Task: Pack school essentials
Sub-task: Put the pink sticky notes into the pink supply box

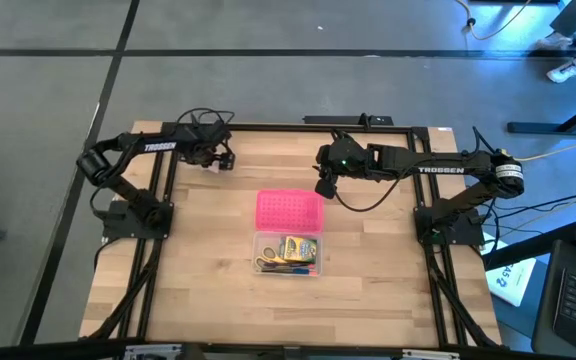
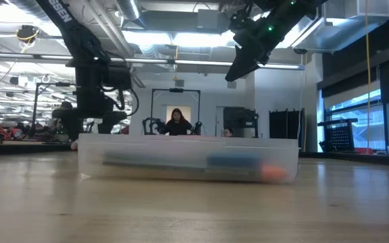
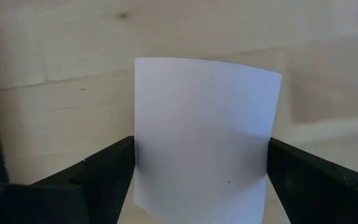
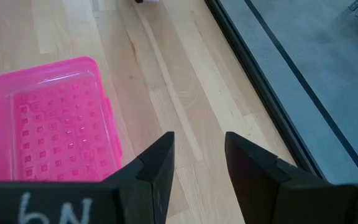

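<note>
Case (image 1: 287, 254) on worktop (image 1: 208, 290), holding scissors (image 1: 266, 264) and crayon box (image 1: 299, 247); left claw (image 1: 220, 158), well beyond case, grips pad (image 3: 204, 134); right claw (image 1: 324, 188), nearer, parted, empty.

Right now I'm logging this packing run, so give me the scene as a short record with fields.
table: wooden top
case: clear box at table centre, pink lid open and lying flat behind it
contents: crayon box, scissors and pencils inside
left gripper: at the far left of the table, jaws set wide around a pale square pad
right gripper: raised beyond the lid, fingers apart, holding nothing
</note>
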You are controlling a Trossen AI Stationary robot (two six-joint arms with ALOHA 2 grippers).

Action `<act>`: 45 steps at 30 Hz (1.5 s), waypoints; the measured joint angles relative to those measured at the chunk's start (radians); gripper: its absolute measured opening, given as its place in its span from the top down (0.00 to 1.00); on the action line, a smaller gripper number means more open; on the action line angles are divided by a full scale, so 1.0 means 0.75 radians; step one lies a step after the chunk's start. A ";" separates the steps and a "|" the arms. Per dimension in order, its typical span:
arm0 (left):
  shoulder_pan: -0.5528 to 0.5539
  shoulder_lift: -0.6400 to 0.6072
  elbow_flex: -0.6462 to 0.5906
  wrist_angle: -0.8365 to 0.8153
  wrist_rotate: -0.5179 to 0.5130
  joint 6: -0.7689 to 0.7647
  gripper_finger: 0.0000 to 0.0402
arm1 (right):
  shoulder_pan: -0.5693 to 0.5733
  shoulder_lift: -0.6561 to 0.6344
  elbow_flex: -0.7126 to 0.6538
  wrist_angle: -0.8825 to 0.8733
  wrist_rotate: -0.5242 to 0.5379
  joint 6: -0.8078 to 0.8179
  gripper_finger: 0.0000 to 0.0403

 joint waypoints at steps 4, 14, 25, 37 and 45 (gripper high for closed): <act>-0.068 -0.024 0.000 -0.019 0.005 0.040 0.16 | 0.000 0.000 0.000 0.001 0.000 -0.001 0.64; -0.312 -0.185 0.003 -0.056 0.049 0.074 0.16 | 0.000 0.000 0.000 0.005 0.000 -0.001 0.64; -0.743 -0.390 0.005 -0.041 0.070 -0.015 0.16 | 0.000 0.000 0.000 0.012 0.000 0.003 0.64; -1.162 -0.367 0.005 0.279 0.061 -0.031 0.16 | 0.002 0.000 0.000 -0.004 -0.557 -0.102 0.64; -1.326 -0.286 0.007 0.359 -0.007 0.033 0.16 | 0.002 0.000 0.000 -0.014 -0.933 -0.181 0.64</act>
